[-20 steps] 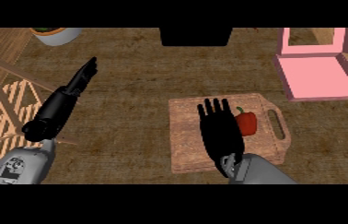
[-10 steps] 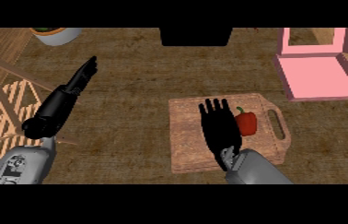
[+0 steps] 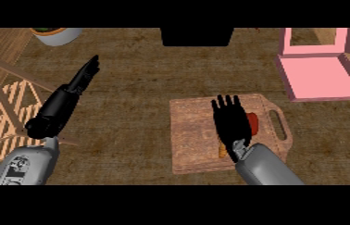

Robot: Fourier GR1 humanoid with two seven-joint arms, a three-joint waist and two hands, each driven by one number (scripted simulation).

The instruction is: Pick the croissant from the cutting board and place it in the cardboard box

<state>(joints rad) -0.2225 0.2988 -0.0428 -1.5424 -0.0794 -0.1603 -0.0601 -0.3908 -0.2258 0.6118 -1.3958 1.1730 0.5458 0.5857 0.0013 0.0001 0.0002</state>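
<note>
The right hand (image 3: 231,122) hangs flat over the cutting board (image 3: 195,140). Its fingers are straight and spread, pointing to 12 o'clock, and it holds nothing. Most of what lies under it is hidden. A small orange-brown bit peeks out at 6 o'clock of the hand, by the wrist, and I think that is the croissant (image 3: 222,150). A red thing (image 3: 253,123) lies on the board at 3 o'clock of the hand, just beside it. It is a red pepper.

The pink box (image 3: 315,76) sits open at 1 o'clock of the board, well apart from it. The left hand (image 3: 78,80) rests at 9 o'clock of the board, fingers straight, holding nothing.

A croissant is likely light, soft and flaky. If it is squeezed hard, it squashes and crumbs fall off. The best place to hold it is probably the fat middle, thumb on one side and fingers on the other. The thin ends could snap.
</note>
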